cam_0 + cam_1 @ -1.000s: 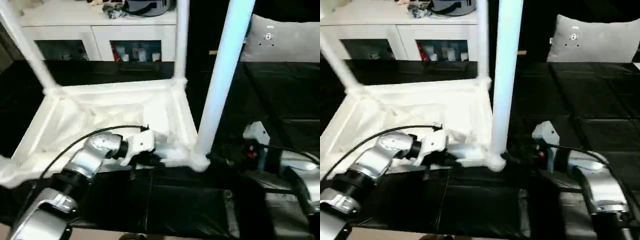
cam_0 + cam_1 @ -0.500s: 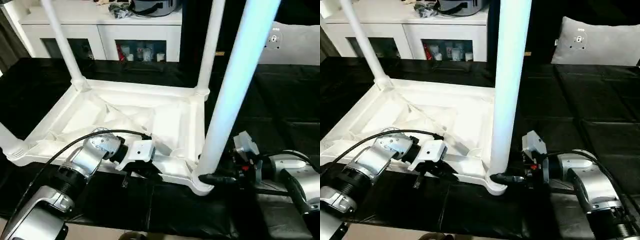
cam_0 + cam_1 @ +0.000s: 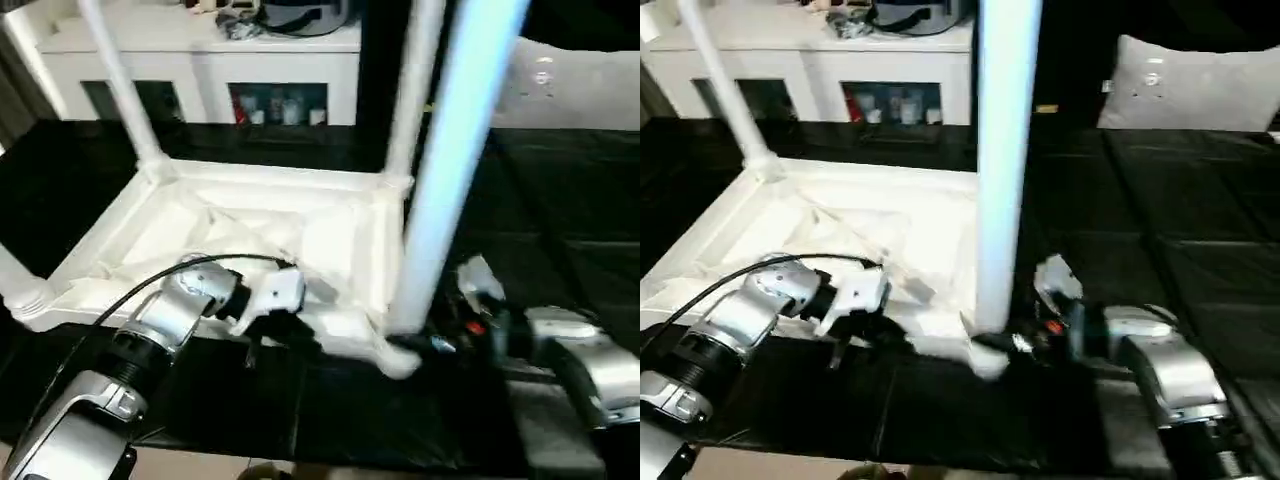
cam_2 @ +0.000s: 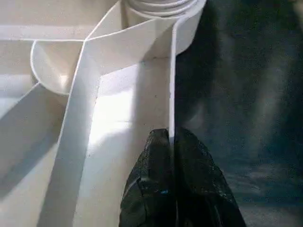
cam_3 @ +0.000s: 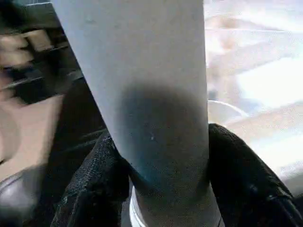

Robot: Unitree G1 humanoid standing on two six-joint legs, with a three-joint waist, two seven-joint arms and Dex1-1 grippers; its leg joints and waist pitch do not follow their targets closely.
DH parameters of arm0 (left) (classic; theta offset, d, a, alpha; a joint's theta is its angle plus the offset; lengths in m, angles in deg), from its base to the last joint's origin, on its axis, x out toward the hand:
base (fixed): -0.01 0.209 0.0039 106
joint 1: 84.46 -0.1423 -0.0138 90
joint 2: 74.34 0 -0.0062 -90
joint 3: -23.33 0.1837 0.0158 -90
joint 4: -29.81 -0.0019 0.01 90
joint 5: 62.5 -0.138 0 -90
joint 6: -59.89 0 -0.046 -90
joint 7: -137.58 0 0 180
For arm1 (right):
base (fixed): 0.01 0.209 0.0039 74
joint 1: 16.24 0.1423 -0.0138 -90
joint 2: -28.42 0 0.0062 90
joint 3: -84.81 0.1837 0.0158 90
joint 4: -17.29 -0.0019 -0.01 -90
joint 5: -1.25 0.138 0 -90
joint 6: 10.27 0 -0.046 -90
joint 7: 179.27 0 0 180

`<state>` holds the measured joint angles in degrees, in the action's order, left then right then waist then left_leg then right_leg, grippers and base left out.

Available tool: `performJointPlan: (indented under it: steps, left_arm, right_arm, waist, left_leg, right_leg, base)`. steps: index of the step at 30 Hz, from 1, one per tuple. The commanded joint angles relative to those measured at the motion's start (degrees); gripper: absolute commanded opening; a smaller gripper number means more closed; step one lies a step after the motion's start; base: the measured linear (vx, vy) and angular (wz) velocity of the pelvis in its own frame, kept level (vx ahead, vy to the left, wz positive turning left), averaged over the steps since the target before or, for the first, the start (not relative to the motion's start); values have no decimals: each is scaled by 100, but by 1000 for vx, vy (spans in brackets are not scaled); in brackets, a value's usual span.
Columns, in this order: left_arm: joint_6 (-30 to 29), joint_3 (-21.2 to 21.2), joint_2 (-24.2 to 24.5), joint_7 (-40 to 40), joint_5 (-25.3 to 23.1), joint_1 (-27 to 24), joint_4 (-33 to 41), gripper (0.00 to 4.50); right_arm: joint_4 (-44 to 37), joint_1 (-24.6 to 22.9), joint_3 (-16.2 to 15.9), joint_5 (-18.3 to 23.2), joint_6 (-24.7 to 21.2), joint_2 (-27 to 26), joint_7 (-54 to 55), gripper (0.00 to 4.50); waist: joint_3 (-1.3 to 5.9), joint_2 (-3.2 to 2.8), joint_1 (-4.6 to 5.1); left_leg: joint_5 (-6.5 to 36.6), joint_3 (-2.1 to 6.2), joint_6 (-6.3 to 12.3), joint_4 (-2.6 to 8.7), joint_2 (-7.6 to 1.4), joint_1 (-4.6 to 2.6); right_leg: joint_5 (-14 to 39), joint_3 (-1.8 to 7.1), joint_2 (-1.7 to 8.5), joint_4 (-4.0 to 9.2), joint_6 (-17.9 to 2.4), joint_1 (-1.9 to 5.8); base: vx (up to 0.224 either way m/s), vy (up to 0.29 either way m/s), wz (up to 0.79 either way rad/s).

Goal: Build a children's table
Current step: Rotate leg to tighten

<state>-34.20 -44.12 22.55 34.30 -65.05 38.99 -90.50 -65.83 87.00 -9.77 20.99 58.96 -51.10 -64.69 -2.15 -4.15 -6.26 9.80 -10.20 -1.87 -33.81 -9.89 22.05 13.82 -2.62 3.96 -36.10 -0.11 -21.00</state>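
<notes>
Tabletop (image 3: 250, 215) rim is pinched by the left gripper (image 4: 171, 142); the near leg (image 3: 455, 160), clasped by the right gripper (image 5: 158, 170), has apparently been turned slightly, probably seated.

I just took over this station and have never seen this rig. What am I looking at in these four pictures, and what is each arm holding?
The two wide pictures come from the humanoid's head, looking down over its silver forearms. The tabletop lies upside down on black matting, legs pointing up. The other two come from wrist cameras. The left end effector pinches the tabletop's thin rim near a corner socket. The right end effector clasps the nearest leg just above its socket. Behind stands a white cabinet.
</notes>
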Motion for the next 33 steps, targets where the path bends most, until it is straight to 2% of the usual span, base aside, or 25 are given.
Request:
performJointPlan:
  steps: [1, 2, 3, 4, 6, 7, 8, 10, 12, 13, 14, 15, 17, 21, 22, 23, 25, 26, 27, 29, 30, 33]
  left_arm:
    - [-454, 14, -437, -469, 96, -18, 65, 0]
    - [-542, -24, -490, -574, 113, -13, 78, 0]
    - [-761, -121, -648, -878, 142, 5, 98, 0]
    - [-855, -163, -725, -1025, 150, 14, 103, 0]
    - [-1026, -223, -898, -1335, 119, 32, 101, 0]
    - [-1026, -223, -898, -1335, 119, 32, 101, 0]
    - [-1132, -315, -1186, -1854, 31, 104, -40, 0]
    - [-1079, -363, -1402, -2292, -96, 184, -227, 0]
    - [-1055, -355, -1497, -2479, -176, 222, -309, 0]
    - [-1048, -344, -1528, -2534, -204, 234, -332, 0]
    - [-1079, -342, -1549, -2561, -224, 236, -322, 0]
    - [-1090, -339, -1557, -2565, -237, 237, -311, 0]
    - [-1113, -353, -1515, -2555, -245, 236, -262, 0]
    - [-755, -350, -1311, -2347, -259, 207, -302, 0]
    - [-687, -363, -1250, -2231, -218, 185, -295, 0]
    - [-687, -363, -1250, -2231, -218, 185, -295, 0]
    - [-259, -346, -979, -1719, -111, 104, -276, 0]
    - [-121, -319, -855, -1477, -77, 76, -274, 0]
    - [-121, -319, -855, -1477, -77, 76, -274, 0]
    - [0, -277, -745, -1238, -51, 61, -255, 0]
    - [151, -187, -592, -951, -62, 65, -254, 0]
    - [415, -33, -398, -571, -101, 94, -294, 0]
  right_arm:
    - [163, 268, -19, -310, -250, -415, 1096, 209]
    - [217, 310, 5, -363, -289, -500, 1305, 207]
    - [383, 429, 86, -524, -384, -744, 1918, 207]
    - [464, 487, 129, -605, -424, -860, 2216, 206]
    - [620, 622, 326, -660, -467, -1198, 2923, 204]
    - [620, 622, 326, -660, -467, -1198, 2923, 204]
    - [792, 781, 545, -660, -496, -1583, 3650, 204]
    - [895, 834, 512, -857, -340, -1732, 3998, 204]
    - [920, 833, 510, -927, -198, -1830, 4110, 204]
    - [923, 832, 541, -901, -150, -1889, 4141, 259]
    - [900, 833, 621, -826, -151, -1982, 4183, 273]
    - [816, 793, 620, -784, -143, -1987, 4077, 272]
    - [678, 711, 537, -849, -105, -1924, 3928, 291]
    - [586, 527, 491, -825, 158, -1560, 3544, 317]
    - [573, 496, 508, -795, 250, -1446, 3389, 317]
    - [573, 496, 508, -795, 250, -1446, 3389, 321]
    - [533, 428, 568, -753, 568, -1066, 2811, 355]
    - [532, 400, 530, -802, 758, -827, 2479, 357]
    - [532, 400, 530, -802, 758, -827, 2479, 359]
    - [497, 366, 460, -776, 780, -633, 2127, 383]
    - [413, 298, 310, -679, 797, -333, 1508, 383]
    - [377, 237, 104, -579, 924, 67, 728, 383]
  waist:
    - [243, 123, 38]
    - [248, 108, 94]
    - [250, 127, 170]
    - [249, 119, 197]
    - [266, 116, 298]
    - [266, 116, 298]
    - [278, 123, 333]
    - [295, 98, 329]
    - [303, 110, 304]
    - [306, 98, 287]
    - [307, 76, 285]
    - [303, 84, 291]
    - [301, 80, 271]
    - [305, 82, 248]
    - [306, 56, 249]
    - [309, 77, 248]
    - [323, 62, 234]
    - [336, 87, 223]
    - [336, 83, 222]
    - [327, 85, 222]
    - [316, 87, 215]
    - [315, 90, 121]
  left_leg:
    - [1479, 165, 4, 456, -347, -108]
    - [1519, 172, -57, 465, -342, -115]
    - [1491, 180, -75, 476, -329, -85]
    - [1464, 178, -93, 476, -321, -74]
    - [1426, 161, -60, 449, -301, -95]
    - [1426, 161, -60, 449, -301, -95]
    - [1241, 135, 40, 422, -293, -80]
    - [1105, 135, 88, 408, -290, -94]
    - [968, 124, 187, 392, -277, -75]
    - [904, 130, 240, 394, -285, -69]
    - [898, 130, 259, 394, -288, -70]
    - [925, 128, 276, 397, -288, -68]
    - [1002, 132, 274, 406, -303, -78]
    - [984, 132, 303, 397, -304, -68]
    - [972, 132, 314, 395, -301, -66]
    - [948, 127, 343, 386, -302, -62]
    - [893, 139, 384, 377, -299, -62]
    - [801, 127, 467, 352, -306, -39]
    - [761, 124, 498, 346, -306, -38]
    - [797, 119, 564, 345, -305, -44]
    - [846, 115, 577, 351, -320, -48]
    - [935, 109, 616, 347, -361, -66]
  right_leg:
    - [1743, 243, 508, 564, -1136, 123]
    - [1720, 242, 501, 569, -1132, 111]
    - [1584, 234, 487, 545, -1147, 140]
    - [1517, 229, 482, 538, -1152, 137]
    - [1299, 235, 482, 551, -1222, 116]
    - [1299, 235, 482, 551, -1222, 116]
    - [979, 249, 475, 540, -1267, 129]
    - [761, 236, 460, 546, -1274, 129]
    - [529, 239, 465, 536, -1245, 162]
    - [439, 236, 472, 530, -1231, 171]
    - [400, 235, 469, 523, -1233, 168]
    - [388, 235, 465, 527, -1239, 165]
    - [413, 230, 460, 530, -1240, 168]
    - [284, 232, 472, 525, -1225, 191]
    - [259, 232, 473, 520, -1229, 189]
    - [215, 230, 479, 524, -1239, 195]
    - [123, 218, 475, 511, -1252, 192]
    - [-72, 221, 479, 490, -1272, 216]
    - [-164, 218, 470, 477, -1285, 211]
    - [-131, 201, 466, 476, -1332, 197]
    - [-20, 199, 470, 485, -1359, 189]
    - [135, 196, 470, 486, -1363, 171]
  base:
    - [0, 0, 0]
    - [0, 0, 0]
    - [0, 0, 0]
    - [0, 0, 0]
    - [0, 0, 0]
    - [0, 0, 0]
    - [0, 0, 0]
    - [0, 0, 0]
    - [0, 0, 0]
    - [0, 0, 0]
    - [0, 0, 0]
    - [0, 0, 0]
    - [0, 0, 0]
    - [0, 0, 0]
    - [0, 0, 0]
    - [0, 0, 0]
    - [0, 0, 0]
    - [0, 0, 0]
    - [0, 0, 0]
    - [0, 0, 0]
    - [0, 0, 0]
    - [0, 0, 0]
